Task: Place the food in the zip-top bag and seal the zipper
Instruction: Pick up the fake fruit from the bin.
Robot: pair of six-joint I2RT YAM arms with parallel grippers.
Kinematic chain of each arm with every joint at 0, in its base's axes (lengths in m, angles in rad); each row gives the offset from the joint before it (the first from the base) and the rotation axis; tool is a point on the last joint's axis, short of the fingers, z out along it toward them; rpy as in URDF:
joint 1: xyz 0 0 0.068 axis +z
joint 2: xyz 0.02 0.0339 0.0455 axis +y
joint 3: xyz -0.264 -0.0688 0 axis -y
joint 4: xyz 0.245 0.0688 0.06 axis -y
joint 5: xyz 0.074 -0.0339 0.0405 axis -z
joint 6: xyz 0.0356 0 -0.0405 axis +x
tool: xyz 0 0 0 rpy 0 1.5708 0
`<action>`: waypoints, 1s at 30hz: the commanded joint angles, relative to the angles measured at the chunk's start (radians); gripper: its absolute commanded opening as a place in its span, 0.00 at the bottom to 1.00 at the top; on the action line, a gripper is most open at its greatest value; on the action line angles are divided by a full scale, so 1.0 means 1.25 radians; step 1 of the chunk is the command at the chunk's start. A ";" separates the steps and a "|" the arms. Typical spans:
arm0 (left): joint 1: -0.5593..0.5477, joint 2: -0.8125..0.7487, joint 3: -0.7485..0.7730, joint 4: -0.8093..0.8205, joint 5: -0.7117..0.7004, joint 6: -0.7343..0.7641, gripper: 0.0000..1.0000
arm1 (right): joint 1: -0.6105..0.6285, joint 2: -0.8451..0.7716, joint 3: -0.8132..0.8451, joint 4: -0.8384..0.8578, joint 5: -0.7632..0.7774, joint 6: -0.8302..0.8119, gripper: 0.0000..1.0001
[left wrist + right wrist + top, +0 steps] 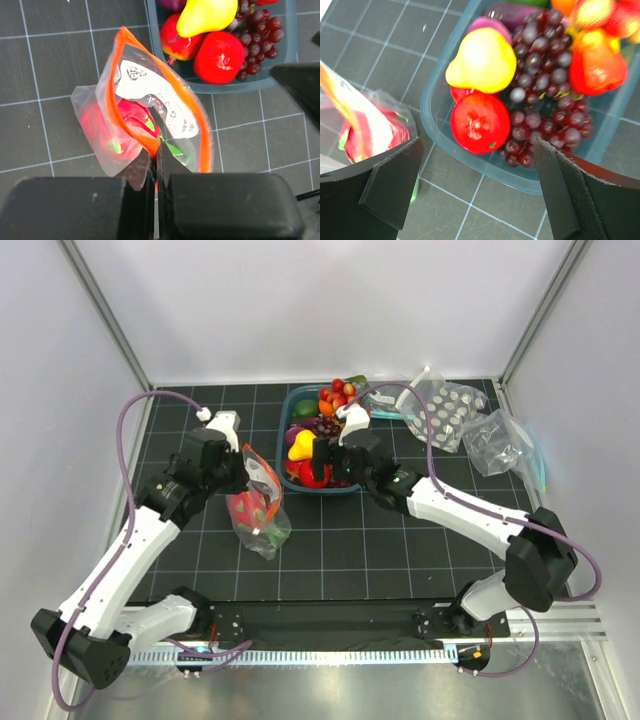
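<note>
The zip-top bag (258, 512) stands on the mat left of centre, its mouth spread open, with a white label (155, 97). A pink fruit with green leaves (134, 124) lies inside it. My left gripper (156, 150) is shut on the left side of the orange-red zipper (115, 95) and holds the bag up. My right gripper (479, 157) is open and empty, hovering over the near rim of the teal bin (432, 120). Just ahead of it lie a red tomato (480, 122), a yellow pear (481, 60) and dark grapes (540, 75).
The teal bin (290, 410) at the back centre holds several more toy fruits. A clear pouch with white discs (447, 410) and a clear pouch with a teal strip (505, 445) lie at the back right. White walls enclose the mat on three sides.
</note>
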 commanded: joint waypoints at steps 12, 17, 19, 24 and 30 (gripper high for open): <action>0.003 -0.174 -0.110 0.081 -0.042 -0.004 0.00 | 0.003 0.211 0.049 0.100 -0.043 -0.040 0.99; 0.003 -0.165 -0.107 0.082 -0.049 -0.006 0.00 | 0.003 0.247 0.070 0.094 -0.024 -0.051 0.99; 0.003 -0.150 -0.103 0.084 -0.045 -0.006 0.00 | 0.003 0.262 0.081 0.091 -0.028 -0.054 0.97; 0.003 -0.110 -0.053 0.063 -0.051 -0.039 0.00 | 0.003 0.275 0.093 0.103 -0.036 -0.070 0.78; 0.003 -0.082 -0.033 0.057 -0.075 -0.042 0.00 | 0.004 0.224 0.065 0.102 -0.049 -0.064 0.55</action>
